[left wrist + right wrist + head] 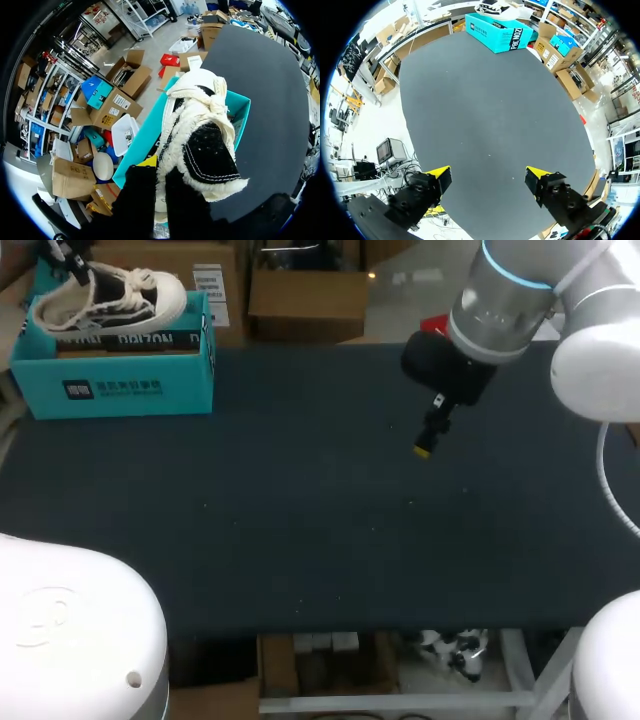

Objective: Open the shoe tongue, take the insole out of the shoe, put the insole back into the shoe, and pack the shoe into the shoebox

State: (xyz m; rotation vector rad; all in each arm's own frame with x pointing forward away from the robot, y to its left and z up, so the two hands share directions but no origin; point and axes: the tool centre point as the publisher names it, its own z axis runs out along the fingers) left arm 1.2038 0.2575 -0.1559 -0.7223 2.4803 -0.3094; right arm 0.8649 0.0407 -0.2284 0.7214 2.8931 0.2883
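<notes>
the dark surface (300,530) fills most of the head view; the right arm (520,290) comes in from the far right corner and hangs over the far middle of the surface, well apart from the box; the right jaws stand wide, their yellow tips (440,175) spread above bare surface with nothing between them; the teal shoebox (120,390) sits at the far left corner of the surface, open on top; the white and black shoe (110,300) lies in its mouth, the upper part rising above the rim; the left jaws stand narrow, pinching the shoe's fleecy edge (167,165) between the black fingers (140,200); one yellow tip (147,161) shows beside the fleece, the other is hidden behind the shoe
</notes>
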